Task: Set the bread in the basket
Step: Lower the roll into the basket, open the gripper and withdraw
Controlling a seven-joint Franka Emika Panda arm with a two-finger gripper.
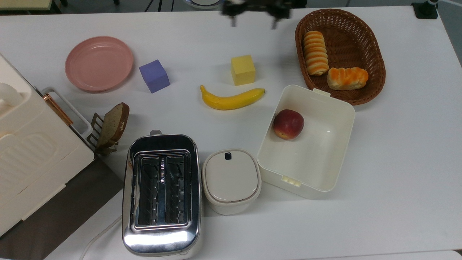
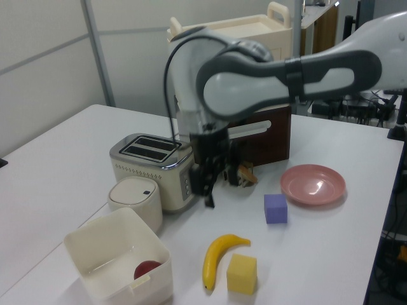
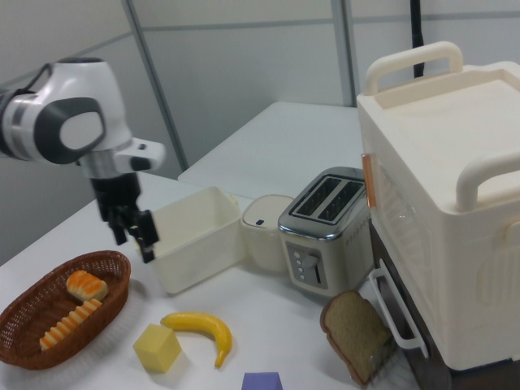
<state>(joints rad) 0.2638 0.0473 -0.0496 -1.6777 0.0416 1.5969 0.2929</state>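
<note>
While I am reading the top view, the long ridged golden-orange bread roll (image 1: 316, 53) is lying inside the oval brown wicker basket (image 1: 375, 54), along the top view's left wall, just beside a stubby orange-topped bun (image 1: 347, 78); the black two-finger gripper (image 1: 252, 16) is hanging spread and empty above the white table (image 1: 397, 162), well apart from the roll on the top view's left; I am judging the placing done.

Turning to the left view, I am seeing the gripper (image 2: 208, 187) high over the table, off to one side of the yellow banana (image 2: 219, 255); a careless descent could be knocking it.

Checking the right view, the gripper (image 3: 140, 234) is hovering above and to the right view's right of the basket (image 3: 32, 305); swinging low could be clipping its rim and jolting the roll (image 3: 71, 322) out.
</note>
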